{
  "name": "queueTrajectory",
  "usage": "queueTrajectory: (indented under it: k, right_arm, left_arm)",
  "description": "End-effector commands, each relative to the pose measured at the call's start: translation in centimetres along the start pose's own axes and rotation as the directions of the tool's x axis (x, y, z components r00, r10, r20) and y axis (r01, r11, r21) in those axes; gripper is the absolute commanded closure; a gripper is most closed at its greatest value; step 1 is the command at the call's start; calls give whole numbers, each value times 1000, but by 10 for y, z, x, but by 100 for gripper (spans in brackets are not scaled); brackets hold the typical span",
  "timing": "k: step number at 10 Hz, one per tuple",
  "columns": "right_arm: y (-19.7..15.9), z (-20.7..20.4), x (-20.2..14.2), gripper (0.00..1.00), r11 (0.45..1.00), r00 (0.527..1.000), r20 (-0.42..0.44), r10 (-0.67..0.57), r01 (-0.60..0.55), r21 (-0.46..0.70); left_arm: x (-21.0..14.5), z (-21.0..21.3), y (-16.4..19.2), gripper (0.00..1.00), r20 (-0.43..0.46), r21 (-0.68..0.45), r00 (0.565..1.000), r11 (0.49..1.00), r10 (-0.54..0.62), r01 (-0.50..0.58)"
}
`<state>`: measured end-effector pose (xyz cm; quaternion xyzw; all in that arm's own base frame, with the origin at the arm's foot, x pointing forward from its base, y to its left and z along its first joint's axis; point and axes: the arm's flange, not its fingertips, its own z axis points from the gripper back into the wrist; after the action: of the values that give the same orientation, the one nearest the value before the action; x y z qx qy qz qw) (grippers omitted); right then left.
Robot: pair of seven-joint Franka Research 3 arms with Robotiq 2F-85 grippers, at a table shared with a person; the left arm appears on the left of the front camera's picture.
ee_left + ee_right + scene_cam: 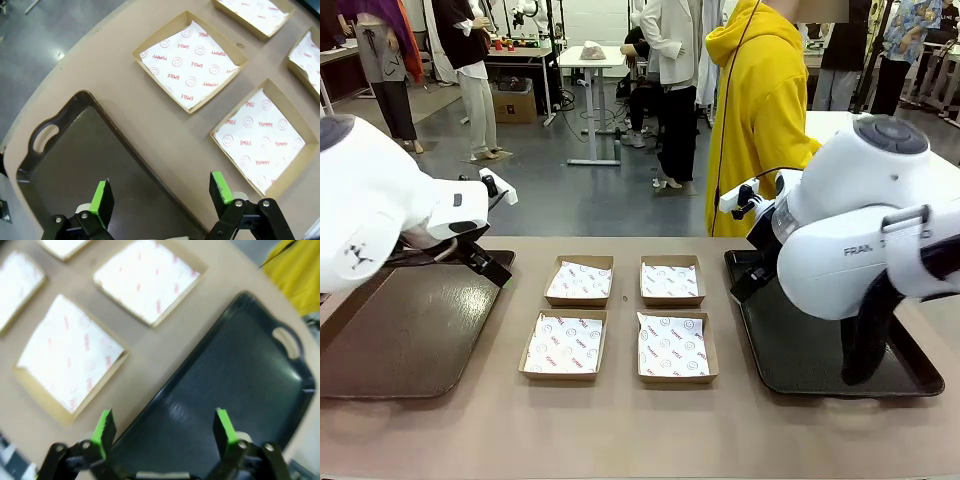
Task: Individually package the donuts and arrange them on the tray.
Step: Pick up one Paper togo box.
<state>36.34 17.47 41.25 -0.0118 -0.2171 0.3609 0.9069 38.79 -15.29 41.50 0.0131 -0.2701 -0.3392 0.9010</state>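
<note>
Nearest to the robot, the left gripper (pixel 161 192) hangs with its jaws wide apart and nothing between the green pads, above the right edge of the left tray (pixel 100 160). The right gripper (pixel 164 427) is the same, spread and empty, above the right tray (pixel 235 365). Both trays are dark, smooth and a little shiny, rectangular with rounded corners, a raised rim and a cut-out handle. Between them on the matte beige table (pixel 620 430) stand four shallow square cardboard boxes (pixel 161 34), two by two. Each is lined with white paper (pixel 192 62) printed with red words and smiling faces (one sheet is lifted a little at a corner). No donut lies in any box or on either tray, so where the donuts are I cannot tell. I judge the task is at its very beginning, with nothing packaged yet. The next move calls for a donut within reach, then a soft grip that does not mark the glaze, and a placement in the middle of one paper. At the far side stands a person (pixel 760 110) in a yellow hoodie.
</note>
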Motion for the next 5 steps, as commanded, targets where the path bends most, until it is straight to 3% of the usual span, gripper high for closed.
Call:
queueTrajectory:
  k: [1,5]
  right_arm:
    - [42,56,-92,0,999,998,-40,40,-39,25]
    - [76,88,-138,0,998,994,-91,66,-65,15]
  left_arm:
    - [-88,54,-30,0,-52,-15,996,998,-70,69]
    - [-134,105,-55,0,-69,-31,992,994,-107,105]
